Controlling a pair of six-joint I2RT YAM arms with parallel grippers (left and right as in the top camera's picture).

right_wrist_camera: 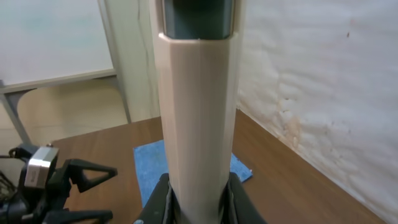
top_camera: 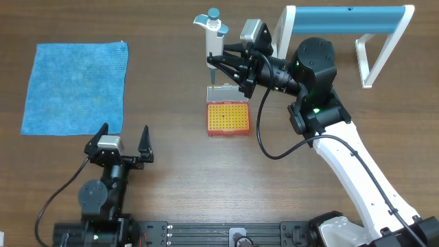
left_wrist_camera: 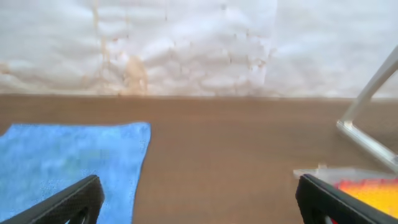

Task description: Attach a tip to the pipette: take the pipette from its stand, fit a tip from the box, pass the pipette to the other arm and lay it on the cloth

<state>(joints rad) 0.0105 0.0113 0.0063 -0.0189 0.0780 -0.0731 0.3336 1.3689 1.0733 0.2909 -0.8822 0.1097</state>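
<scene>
My right gripper [top_camera: 221,65] is shut on the white pipette [top_camera: 214,42], which stands upright with its blue plunger cap on top and its lower end above the tip box [top_camera: 228,117]. The tip box is red-orange with a yellow grid of tips and its clear lid open at the back. The pipette body [right_wrist_camera: 198,112] rises between my right gripper [right_wrist_camera: 198,199] fingers. The blue cloth [top_camera: 75,88] lies flat at the left of the table. My left gripper [top_camera: 125,139] stands open near its base, just in front of the cloth's near right corner, holding nothing; its fingertips [left_wrist_camera: 68,202] straddle the line of the cloth's right edge.
A white and blue pipette stand [top_camera: 357,34] sits at the back right of the wooden table [top_camera: 171,171]. A black cable loops off the right arm beside the tip box. The left arm [right_wrist_camera: 50,180] appears far off in the right wrist view.
</scene>
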